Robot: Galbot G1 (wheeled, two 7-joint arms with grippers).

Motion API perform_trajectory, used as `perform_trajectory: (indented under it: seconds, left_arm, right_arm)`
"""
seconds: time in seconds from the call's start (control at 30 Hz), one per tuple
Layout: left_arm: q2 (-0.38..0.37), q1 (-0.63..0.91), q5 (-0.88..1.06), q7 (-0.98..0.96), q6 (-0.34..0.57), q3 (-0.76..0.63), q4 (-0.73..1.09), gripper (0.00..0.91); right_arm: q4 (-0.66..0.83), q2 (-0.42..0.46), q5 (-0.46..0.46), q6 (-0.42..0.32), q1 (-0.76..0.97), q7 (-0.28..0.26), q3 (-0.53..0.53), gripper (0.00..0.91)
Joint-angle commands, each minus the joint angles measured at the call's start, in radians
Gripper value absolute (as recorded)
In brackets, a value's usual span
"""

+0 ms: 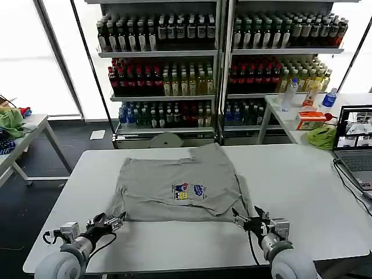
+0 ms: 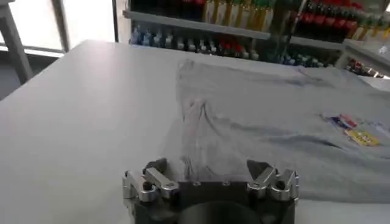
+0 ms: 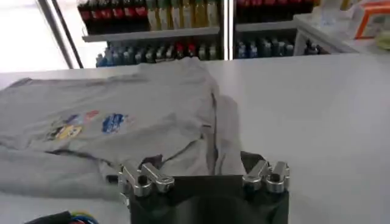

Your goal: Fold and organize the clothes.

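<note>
One of the clothes, a light grey shirt [image 1: 174, 186] with a small colourful chest print [image 1: 189, 191], lies spread print-up on the white table [image 1: 302, 192]. My left gripper [image 1: 115, 220] sits low at the shirt's near left corner, open, and the wrinkled hem [image 2: 195, 131] reaches in between its fingers [image 2: 156, 166]. My right gripper [image 1: 242, 218] rests at the near right corner, also open, with a bunched fold of the shirt [image 3: 222, 137] lying between its fingers [image 3: 251, 160]. The left wrist view shows the left gripper [image 2: 206, 167] and the right wrist view the right gripper [image 3: 200, 161], each straddling cloth without clamping it.
A laptop [image 1: 356, 145] with a cable stands at the table's right edge. A bright green cloth [image 1: 321, 137] lies on the side table behind it, and another green cloth [image 1: 10, 122] on a table at far left. Bottle shelves [image 1: 215, 58] line the back.
</note>
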State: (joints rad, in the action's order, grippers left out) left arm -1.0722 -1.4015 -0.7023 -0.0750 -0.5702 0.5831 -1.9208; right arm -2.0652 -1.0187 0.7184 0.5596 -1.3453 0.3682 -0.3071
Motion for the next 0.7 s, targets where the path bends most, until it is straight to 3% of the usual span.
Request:
perform_trajectory:
  seconds: [0.03, 0.1, 0.13, 0.17, 0.2, 0.23, 0.3, 0.7]
  left_arm:
    - [-0.006, -0.019, -0.003, 0.018, -0.004, 0.003, 0.004, 0.907]
    - [-0.003, -0.019, -0.003, 0.025, -0.005, 0.001, 0.009, 0.877]
    - [-0.003, -0.019, -0.003, 0.027, -0.005, 0.000, 0.011, 0.554]
    - [-0.003, -0.017, -0.003, 0.030, -0.004, -0.001, 0.013, 0.383]
    - [-0.003, -0.015, -0.003, 0.032, -0.001, -0.001, 0.015, 0.131]
    - [-0.002, -0.013, -0.003, 0.033, 0.000, 0.000, 0.018, 0.030]
    - [0.000, -0.014, -0.005, 0.033, 0.006, 0.001, 0.018, 0.000]
    - [0.006, -0.014, -0.013, 0.044, 0.038, 0.004, 0.030, 0.010]
  right_arm:
    - [-0.015, -0.002, 0.002, 0.018, -0.044, 0.030, -0.012, 0.000]
    - [-0.009, -0.002, 0.014, 0.017, -0.042, 0.029, -0.011, 0.000]
    - [-0.008, -0.003, 0.018, 0.018, -0.041, 0.029, -0.011, 0.000]
    - [-0.006, -0.004, 0.019, 0.017, -0.038, 0.028, -0.009, 0.000]
    - [-0.004, -0.005, 0.019, 0.017, -0.035, 0.027, -0.007, 0.000]
    - [-0.001, -0.006, 0.020, 0.017, -0.029, 0.026, -0.003, 0.000]
    - [0.003, -0.006, 0.020, 0.016, -0.024, 0.026, 0.002, 0.000]
    - [0.024, -0.001, 0.051, 0.016, -0.004, 0.019, 0.011, 0.000]
